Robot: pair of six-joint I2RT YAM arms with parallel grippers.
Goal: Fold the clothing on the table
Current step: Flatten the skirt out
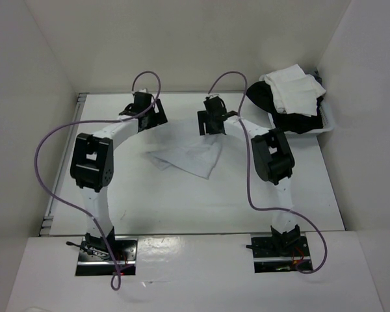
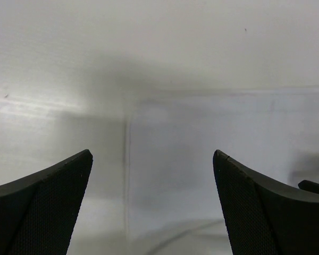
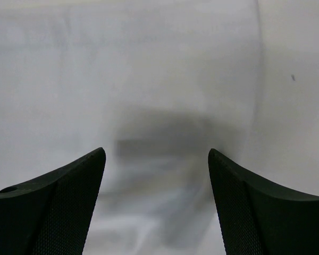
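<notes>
The clothing [image 1: 188,158] lies about in the middle of the table [image 1: 182,214]. It is one thin pale-grey piece, partly flat, with a point toward the near side and some wrinkles on its left part. It is between the two arms, nearer to the right one.

The right gripper [image 3: 157,151] hangs over the far edge of the clothing, pointing down. Its jaws are wide apart and there is nothing between them. In the right wrist view a soft grey surface fills most of the space under the fingers [image 3: 266,212]. A curved edge runs down on the right, with the brighter table beyond it. I cannot tell whether the fingers touch the fabric.

The left gripper [image 2: 152,154] is above the clothing's far left corner. It is opened as wide as it goes and it holds nothing. In the left wrist view there is a slightly bluish patch with a straight edge under its black fingers [image 2: 42,202]. This patch is the cloth.

At the far right corner of the table stands a white bin [image 1: 329,123], well apart from the clothing. In it is a heap of white and black garments [image 1: 292,91]. Purple cables [image 1: 42,162] loop from each arm, and the left one swings out past the table's left edge, where the grey metal strip [image 1: 52,208] runs. White walls [image 1: 182,39] close the table on three sides. Nothing lies on the clothing itself.
</notes>
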